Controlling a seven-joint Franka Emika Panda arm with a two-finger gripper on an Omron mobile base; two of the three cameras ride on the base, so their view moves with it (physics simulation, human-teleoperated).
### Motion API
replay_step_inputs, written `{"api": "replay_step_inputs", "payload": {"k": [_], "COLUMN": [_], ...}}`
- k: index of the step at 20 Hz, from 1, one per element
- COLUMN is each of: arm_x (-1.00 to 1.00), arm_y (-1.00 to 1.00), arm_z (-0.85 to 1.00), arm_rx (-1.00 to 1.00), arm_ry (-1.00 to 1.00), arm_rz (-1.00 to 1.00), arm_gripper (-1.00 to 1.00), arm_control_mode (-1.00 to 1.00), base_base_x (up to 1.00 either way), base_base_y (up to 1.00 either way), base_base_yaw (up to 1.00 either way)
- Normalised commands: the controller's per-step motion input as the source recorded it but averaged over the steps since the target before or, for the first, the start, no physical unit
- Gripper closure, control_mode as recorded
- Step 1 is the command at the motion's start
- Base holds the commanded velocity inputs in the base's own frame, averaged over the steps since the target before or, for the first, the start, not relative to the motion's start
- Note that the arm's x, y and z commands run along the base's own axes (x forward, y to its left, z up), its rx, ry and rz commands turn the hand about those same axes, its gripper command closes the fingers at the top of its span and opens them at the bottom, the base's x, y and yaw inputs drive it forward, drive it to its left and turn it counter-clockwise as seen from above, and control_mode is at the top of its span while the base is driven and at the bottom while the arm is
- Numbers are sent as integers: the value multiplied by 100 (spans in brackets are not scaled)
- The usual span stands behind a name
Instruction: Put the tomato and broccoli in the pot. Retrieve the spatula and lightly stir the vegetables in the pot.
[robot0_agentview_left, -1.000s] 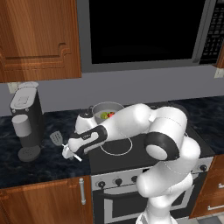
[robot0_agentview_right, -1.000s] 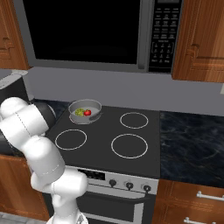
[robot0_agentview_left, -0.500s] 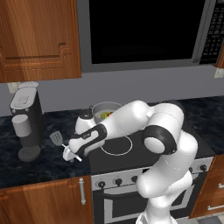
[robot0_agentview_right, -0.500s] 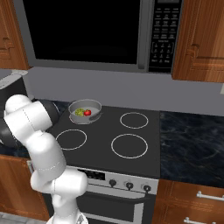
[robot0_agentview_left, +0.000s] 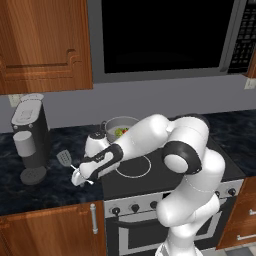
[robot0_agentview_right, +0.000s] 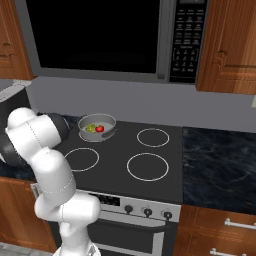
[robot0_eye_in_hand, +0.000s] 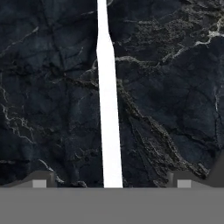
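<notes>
lowered since before, spread tool (robot0_eye_in_hand: 108, 177) astride the spatula (robot0_eye_in_hand: 108, 109), slim white handle, grey slotted blade

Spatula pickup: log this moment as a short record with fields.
pot: on the back left burner of the stove
tomato: inside the pot
broccoli: inside the pot, beside the tomato
spatula: flat on the dark counter, between the coffee machine and the stove
spatula handle: white, running up the middle between the fingertips in the hand view
gripper: open, low over the handle, not yet closed on it
stirring: not begun
</notes>
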Motion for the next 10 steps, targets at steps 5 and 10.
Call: {"api": "replay_step_inputs", "payload": {"k": [5, 10], "arm_x": [-9, 0], "arm_y": [0, 0], "arm_z": [-29, -19], "arm_rx": [0, 0], "arm_ry": [-26, -15], "arm_rz": [0, 0], "arm_gripper": [-100, -100], "arm_control_mode": [-100, -100], "base_base_x": [0, 0], "base_base_y": [0, 0], "base_base_yaw": [0, 0]}}
